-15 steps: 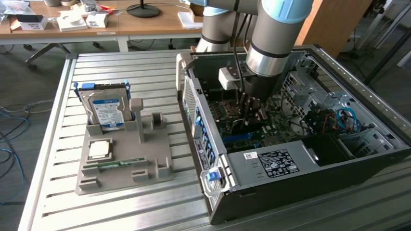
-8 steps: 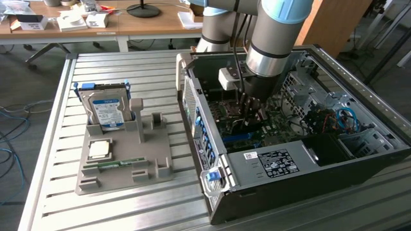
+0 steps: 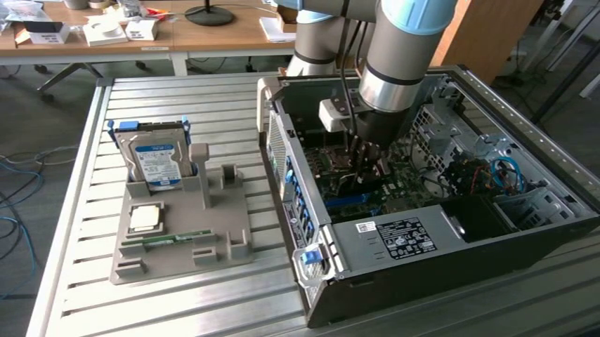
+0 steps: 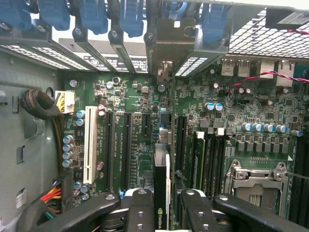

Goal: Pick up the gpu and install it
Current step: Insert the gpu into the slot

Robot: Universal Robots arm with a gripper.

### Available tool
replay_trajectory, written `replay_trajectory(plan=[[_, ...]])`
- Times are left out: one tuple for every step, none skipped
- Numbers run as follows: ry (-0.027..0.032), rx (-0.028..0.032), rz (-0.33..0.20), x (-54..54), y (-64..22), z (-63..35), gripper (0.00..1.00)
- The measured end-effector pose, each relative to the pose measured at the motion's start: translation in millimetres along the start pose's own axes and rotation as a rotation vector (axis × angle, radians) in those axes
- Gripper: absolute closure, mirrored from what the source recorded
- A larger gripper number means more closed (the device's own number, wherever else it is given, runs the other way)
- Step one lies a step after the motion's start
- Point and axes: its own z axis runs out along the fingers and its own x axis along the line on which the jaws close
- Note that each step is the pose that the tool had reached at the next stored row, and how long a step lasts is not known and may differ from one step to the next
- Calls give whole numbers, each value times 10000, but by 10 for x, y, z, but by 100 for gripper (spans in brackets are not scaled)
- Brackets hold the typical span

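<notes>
I have the arm (image 3: 403, 42) reaching down into the open computer case (image 3: 375, 281), which lies on its side on the slatted metal table (image 3: 187, 309), towards the exterior view's right. In the wrist view the fingers (image 4: 140, 208) are closed narrow on the graphics card (image 4: 161, 179), one black finger on each face. The card stands on edge between them, above the green motherboard (image 4: 135, 145). It runs along the middle of the board, between the long black slots, with the white slot (image 4: 90, 145) well off to one side and the processor socket (image 4: 256, 179) to the other. Its metal end bracket (image 4: 164, 72) sits at the far wall of the case, among the blue slot clips (image 4: 130, 14). I cannot tell whether its edge is pressed home in a slot.

On the exterior view's left a grey parts tray (image 3: 178, 267) rests on the table, well apart from the fingers. It carries a hard drive (image 3: 154, 161) standing upright at its far end, a processor chip (image 3: 145, 217) lying flat, and a green memory stick (image 3: 168, 240) nearer me.
</notes>
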Motion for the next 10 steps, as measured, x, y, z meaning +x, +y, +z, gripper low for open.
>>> replay_trajectory(plan=[[-1,5,0,0,1,1,74],[-1,8,-1,0,2,1,74],[-1,12,-2,0,4,1,74],[-1,17,-2,0,6,1,74],[0,22,-3,0,9,1,74],[1,28,-3,0,12,1,74],[1,34,-4,0,14,1,74],[1,40,-6,0,15,1,74],[1,47,-8,0,15,1,74],[1,57,-9,0,16,2,74]])
